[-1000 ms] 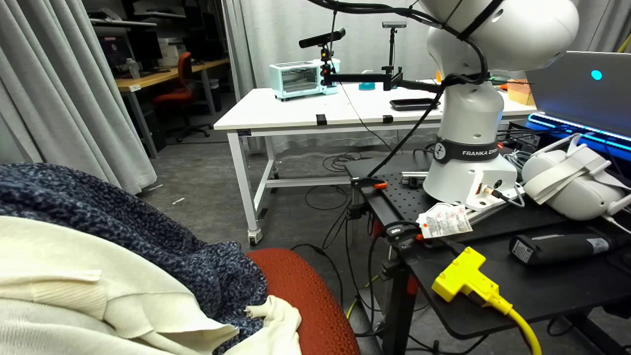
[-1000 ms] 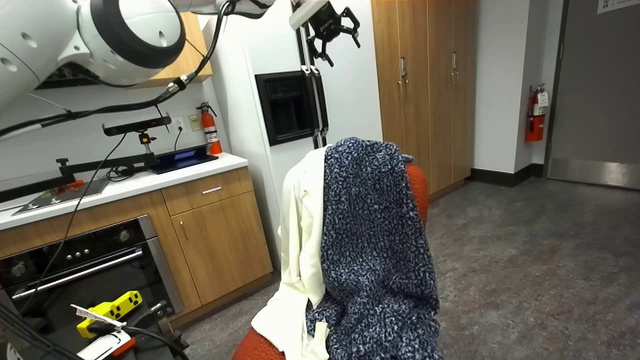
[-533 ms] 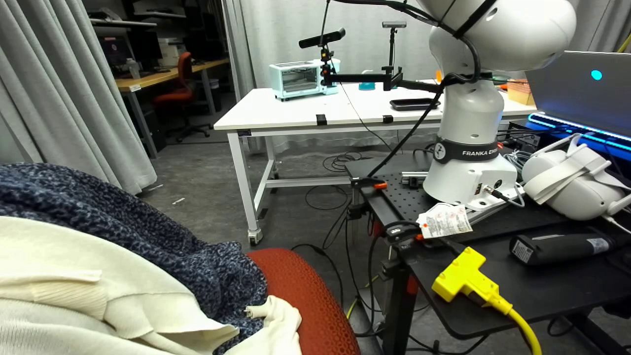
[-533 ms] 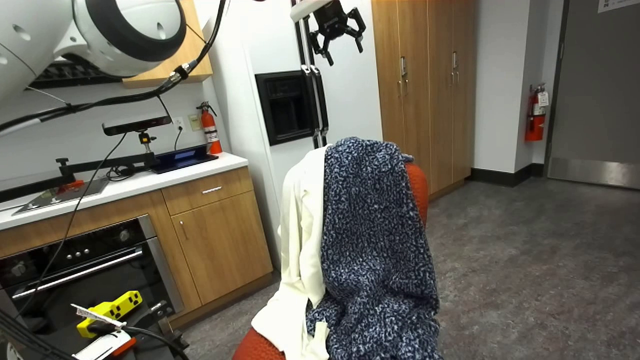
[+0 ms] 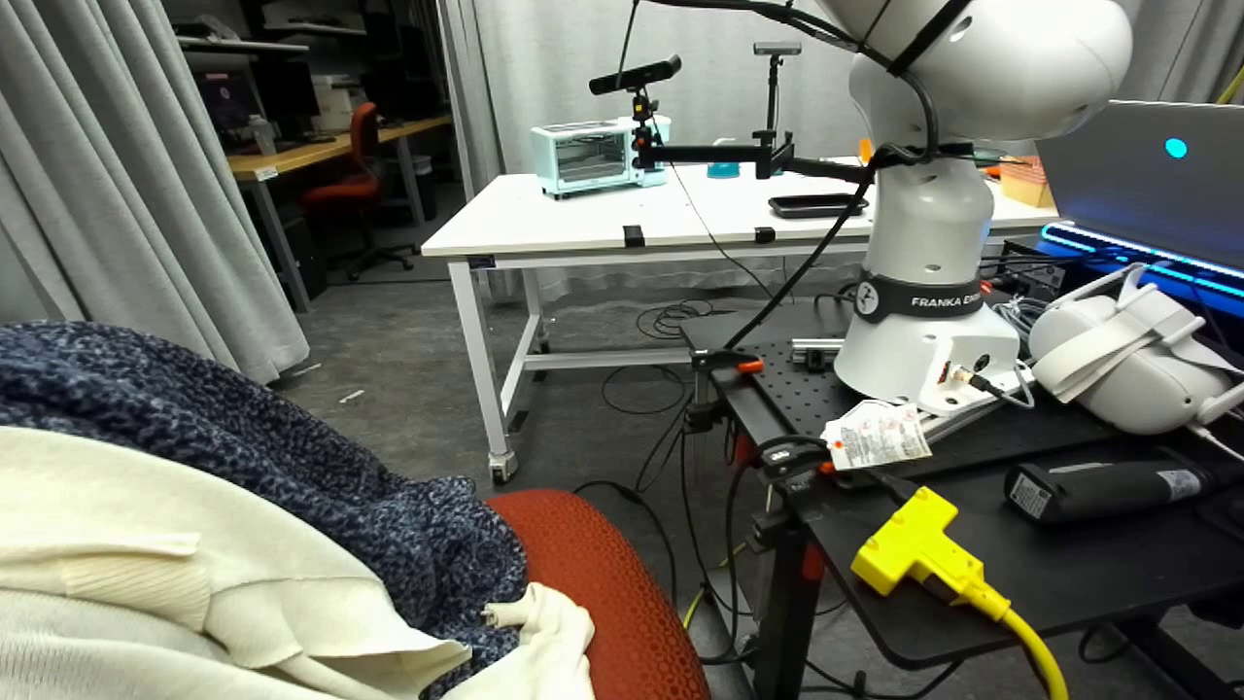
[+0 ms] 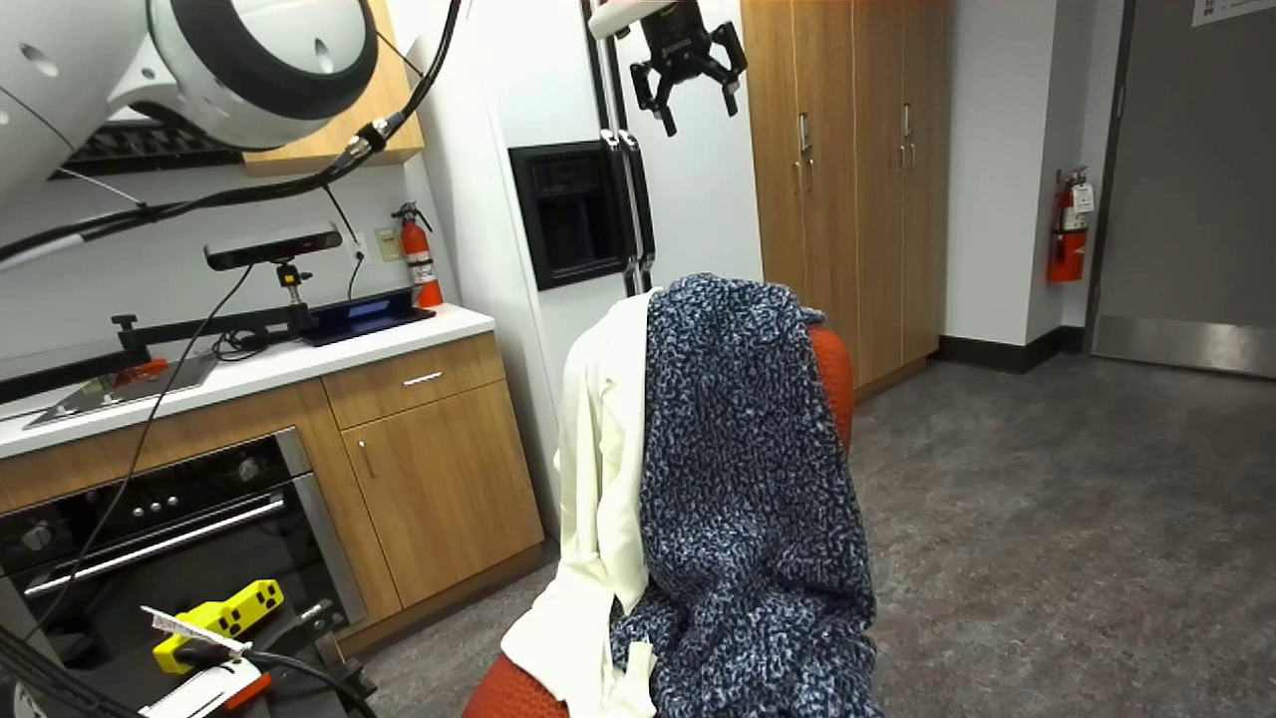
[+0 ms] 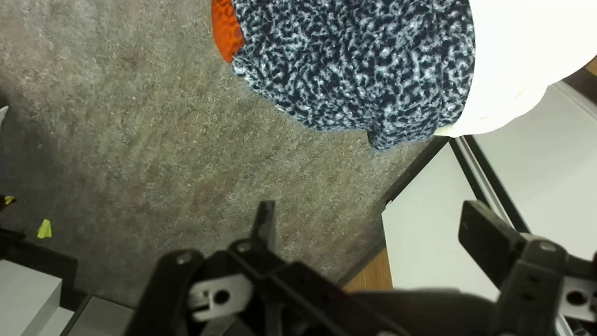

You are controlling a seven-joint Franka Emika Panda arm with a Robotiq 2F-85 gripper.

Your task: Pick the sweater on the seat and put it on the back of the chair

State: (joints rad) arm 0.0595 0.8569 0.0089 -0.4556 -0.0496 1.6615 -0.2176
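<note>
Since the earlier frames, the fingers [image 6: 734,52] have shifted slightly right and downward in an exterior view, and the upper part of the arm [image 5: 1020,68] has moved a little. The fingers stand released and spread apart; in the wrist view the floor [image 7: 163,149] and a white panel [image 7: 429,224] show between their tips. Below them in an exterior view, and well apart, is the dark speckled sweater [image 6: 748,449]; in the wrist view its edge lies beyond the fingertips, with floor between. It hangs over the back [image 6: 835,384] of the red chair [image 7: 227,32] and trails onto the seat [image 5: 603,583]. Just beside it, touching, a cream garment [image 6: 603,479] drapes over the same back and also reaches the seat. Both garments lie as they did before; which of the two the task means cannot be told.

Only an exterior view shows the arm's base [image 5: 928,365], a toaster oven [image 5: 588,156] on a white table [image 5: 530,219], and a headset [image 5: 1118,360]. Likewise only an exterior view shows a built-in oven [image 6: 169,558], a black dispenser [image 6: 568,214] and a fire extinguisher [image 6: 1067,249] near a gray door [image 6: 1186,199]. A yellow outlet block [image 5: 899,544] appears in both exterior views.
</note>
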